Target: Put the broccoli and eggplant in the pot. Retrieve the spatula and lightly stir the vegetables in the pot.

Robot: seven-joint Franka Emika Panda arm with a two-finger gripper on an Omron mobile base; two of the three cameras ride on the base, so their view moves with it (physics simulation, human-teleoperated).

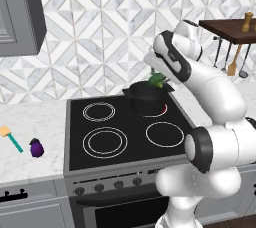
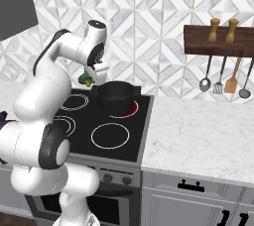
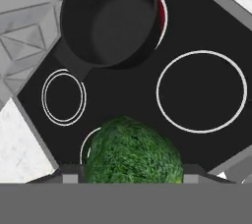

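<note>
My gripper [image 2: 91, 77] is shut on the broccoli [image 2: 86, 79], a lumpy green floret held in the air just left of the pot's rim. The hand view has the broccoli [image 3: 130, 152] between my fingertips [image 3: 196, 171], with the black pot [image 3: 110, 19] below and ahead, its inside bare. The pot [image 1: 145, 98] stands on the stove's back right burner, and the broccoli [image 1: 157, 80] hangs beside its rim. On the white counter left of the stove lie the purple eggplant [image 1: 36, 148] and the spatula [image 1: 11, 138] with its teal handle and yellow blade.
The burner under the pot [image 2: 115, 97] glows red [image 2: 130, 111]. Three other burner rings on the black stove [image 1: 107, 142] are bare. A wooden shelf [image 2: 218, 41] with two mills and hanging utensils [image 2: 230, 81] is on the right wall. A grey cabinet [image 1: 17, 12] hangs at upper left.
</note>
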